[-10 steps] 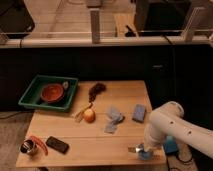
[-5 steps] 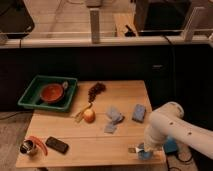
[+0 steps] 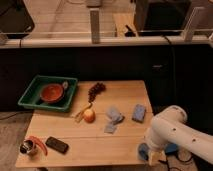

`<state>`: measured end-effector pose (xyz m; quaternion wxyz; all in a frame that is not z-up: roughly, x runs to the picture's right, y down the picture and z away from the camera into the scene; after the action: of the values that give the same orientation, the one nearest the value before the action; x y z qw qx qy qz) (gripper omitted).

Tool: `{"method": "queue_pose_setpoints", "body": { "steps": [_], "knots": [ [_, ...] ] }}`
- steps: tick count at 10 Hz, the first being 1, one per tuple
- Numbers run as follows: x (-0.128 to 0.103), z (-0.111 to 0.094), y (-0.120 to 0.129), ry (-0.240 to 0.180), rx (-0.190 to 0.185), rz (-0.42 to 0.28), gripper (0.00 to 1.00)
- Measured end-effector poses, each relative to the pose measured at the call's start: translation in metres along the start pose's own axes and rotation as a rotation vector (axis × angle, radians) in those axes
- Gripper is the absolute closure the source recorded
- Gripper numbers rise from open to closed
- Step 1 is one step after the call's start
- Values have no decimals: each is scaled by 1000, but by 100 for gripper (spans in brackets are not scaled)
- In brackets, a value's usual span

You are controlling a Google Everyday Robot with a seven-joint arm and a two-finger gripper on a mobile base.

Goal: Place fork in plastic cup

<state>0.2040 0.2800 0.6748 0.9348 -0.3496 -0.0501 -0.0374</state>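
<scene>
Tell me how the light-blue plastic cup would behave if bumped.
The plastic cup looks small, so probably light and easily shoved. It sits near the front right edge of the table, so a nudge might push it off. The tool hangs just beside it.

arm (image 3: 176, 133) hides most of the claw (image 3: 154, 158) near plastic cup (image 3: 143, 150) at the table (image 3: 95, 148) front-right edge.

Dim, warm light is falling from above onto the counter (image 3: 95, 139), while the wall (image 3: 115, 65) behind is sinking into near black. The far floor (image 3: 60, 17) is glowing brighter. The white arm (image 3: 174, 131) is catching light, shading the tool (image 3: 151, 155) beneath it at the counter's near right edge.
</scene>
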Motion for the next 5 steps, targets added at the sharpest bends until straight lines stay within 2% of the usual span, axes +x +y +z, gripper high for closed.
{"method": "queue_pose_setpoints", "body": {
  "steps": [2,5],
  "knots": [
    [-3,-3,-2,-5,18,-27,20],
    [-19,-7,-23,-12,42,-87,20]
  ]
}}
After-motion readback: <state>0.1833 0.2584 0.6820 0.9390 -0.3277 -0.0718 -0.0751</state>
